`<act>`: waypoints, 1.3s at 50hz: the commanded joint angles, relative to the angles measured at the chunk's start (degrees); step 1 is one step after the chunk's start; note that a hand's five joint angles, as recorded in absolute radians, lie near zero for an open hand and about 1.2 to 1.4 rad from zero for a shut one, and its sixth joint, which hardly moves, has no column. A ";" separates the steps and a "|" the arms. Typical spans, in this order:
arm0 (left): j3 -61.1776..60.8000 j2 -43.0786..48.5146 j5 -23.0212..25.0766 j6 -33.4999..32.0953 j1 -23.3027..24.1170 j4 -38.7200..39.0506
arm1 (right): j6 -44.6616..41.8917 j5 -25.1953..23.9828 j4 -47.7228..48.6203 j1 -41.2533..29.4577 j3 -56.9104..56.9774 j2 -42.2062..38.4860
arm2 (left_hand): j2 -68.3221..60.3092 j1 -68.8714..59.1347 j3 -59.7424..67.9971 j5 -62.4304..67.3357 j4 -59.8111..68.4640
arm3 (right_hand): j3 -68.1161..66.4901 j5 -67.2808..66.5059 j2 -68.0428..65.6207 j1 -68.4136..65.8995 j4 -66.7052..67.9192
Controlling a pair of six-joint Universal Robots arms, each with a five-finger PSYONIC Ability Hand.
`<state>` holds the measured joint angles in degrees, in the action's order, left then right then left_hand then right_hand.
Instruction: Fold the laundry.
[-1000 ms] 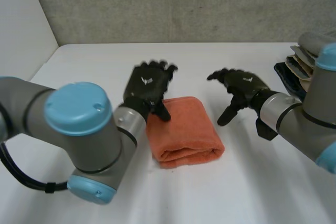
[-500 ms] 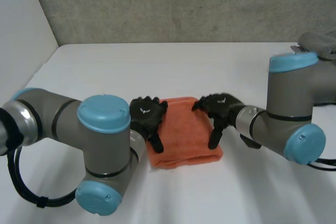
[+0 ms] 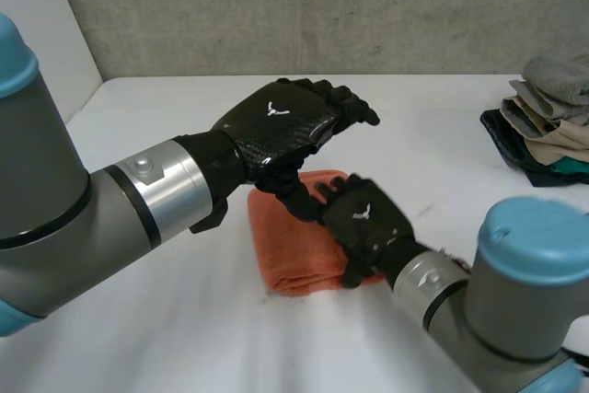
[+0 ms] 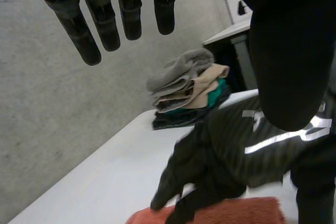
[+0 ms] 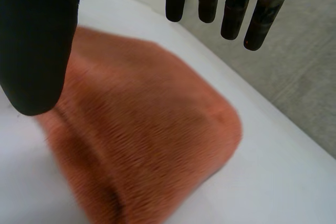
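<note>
Folded orange terry towel (image 3: 294, 260) is lying finished on white desk (image 3: 156, 108), left robot hand (image 3: 281, 126) and right robot hand (image 3: 366, 220) hovering spread, holding nothing; stacking likely remaining.

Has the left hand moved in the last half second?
Yes, the left hand rose from the left edge of the folded orange towel to above its far edge.

Grey tubular arms (image 3: 55, 218), light-blue joint caps (image 3: 538, 227), silver wrist bands (image 3: 161, 192), black weave-patterned left hand (image 3: 281, 126) and right hand (image 3: 370, 223), white emblems (image 3: 276, 109) on backs.
</note>
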<state>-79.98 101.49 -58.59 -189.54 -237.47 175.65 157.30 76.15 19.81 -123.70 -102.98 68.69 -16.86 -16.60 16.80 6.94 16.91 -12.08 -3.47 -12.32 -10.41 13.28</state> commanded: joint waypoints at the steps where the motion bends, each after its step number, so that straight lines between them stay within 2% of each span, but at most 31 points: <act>1: -0.01 -2.09 0.41 0.13 -0.36 -0.04 | -3.40 2.33 3.74 -1.10 -0.21 -6.11 | -3.44 -3.70 3.51 3.36 3.40 | 2.08 3.47 2.32 0.41 -3.28; 9: -0.18 -2.27 0.15 0.22 -0.36 0.04 | -5.25 2.51 7.43 -1.10 1.11 -9.01 | -3.28 -3.54 3.34 3.20 3.24 | 2.08 3.47 2.32 0.41 -3.28; 31: -0.88 -1.47 -0.56 0.13 -0.27 0.04 | -6.04 2.07 7.26 -1.19 10.34 -16.04 | -3.11 -3.37 3.17 3.03 3.07 | 2.08 3.47 2.32 0.41 -3.28; 35: -1.06 -1.56 -0.56 0.13 -0.27 0.22 | -5.69 1.72 6.82 -1.19 13.59 -17.88 | -3.11 -3.37 3.17 3.03 3.07 | -6.90 -5.52 -6.66 -8.57 5.71; 43: -1.15 -1.91 -0.56 0.22 -0.36 0.22 | -5.60 1.89 6.73 -1.19 17.90 -20.26 | -3.11 -3.37 3.17 3.03 3.07 | -13.29 -11.90 -13.05 -14.96 12.10; 47: -1.15 -2.00 -0.56 0.22 -0.45 0.22 | -5.52 1.02 6.73 -1.19 20.27 -21.49 | -3.11 -3.37 3.17 3.03 3.07 | -32.93 -31.54 -32.69 -34.60 31.74; 48: -1.15 -2.09 -0.56 0.22 -0.54 0.22 | -5.43 0.06 6.82 -1.10 21.14 -21.84 | -3.11 -3.37 3.17 3.03 3.07 | -45.31 -43.92 -45.07 -46.98 44.12; 51: -1.15 -2.18 -0.56 0.22 -0.62 0.22 | -5.25 -1.53 7.08 -1.10 22.29 -22.19 | -3.11 -3.37 3.17 3.03 3.07 | -67.73 -66.34 -67.49 -69.39 66.53; 59: -1.06 -2.18 -0.56 0.22 -1.41 0.22 | -4.99 -2.68 6.73 -0.22 25.55 -21.76 | -3.27 -3.54 3.34 3.19 3.23 | -67.92 -66.53 -67.68 -69.59 66.72; 65: -1.06 -2.35 -0.65 0.31 -1.86 0.22 | -5.34 -3.46 6.03 8.03 22.65 -17.28 | -3.27 -3.54 3.34 3.19 3.23 | -67.92 -66.53 -67.68 -69.59 66.72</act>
<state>-81.06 99.25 -59.17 -189.29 -238.91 175.87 152.33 73.26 26.52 -122.69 -77.74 47.38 -16.86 -16.60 16.80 6.94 16.90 -65.89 -53.18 -67.02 -51.61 67.85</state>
